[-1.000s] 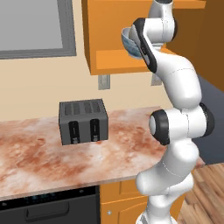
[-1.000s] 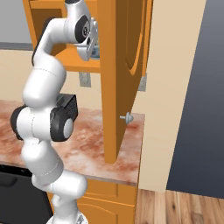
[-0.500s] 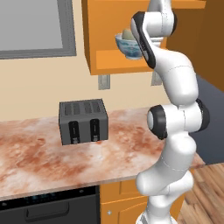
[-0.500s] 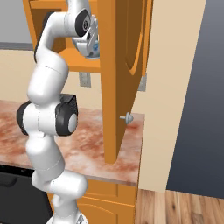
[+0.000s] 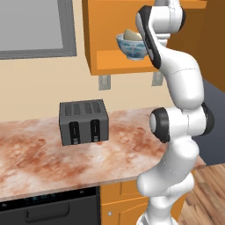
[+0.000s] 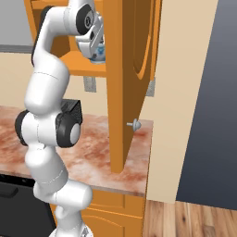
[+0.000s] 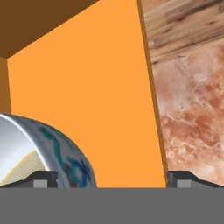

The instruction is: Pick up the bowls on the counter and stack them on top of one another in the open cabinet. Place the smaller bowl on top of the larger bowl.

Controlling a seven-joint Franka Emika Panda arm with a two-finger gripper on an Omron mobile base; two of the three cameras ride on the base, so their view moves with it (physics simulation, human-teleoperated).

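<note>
Bowls sit stacked on the cabinet point(image 5: 110, 59) shelf: the small tan bowl point(image 5: 132, 35) nests inside the large white-and-blue bowl point(image 5: 132, 47). The tool point(image 7: 107, 177) is released, fingers spread wide beside the large bowl. Backing out carelessly could clip the rim and drag the stack off toward the bench point(image 5: 52, 154).

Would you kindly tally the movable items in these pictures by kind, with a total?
Bowls: 2, a wide white-and-blue bowl with a smaller olive-tan bowl nested inside, on the orange cabinet shelf
Toasters: 1, a dark grey toaster on the marbled counter
Total: 3
</note>
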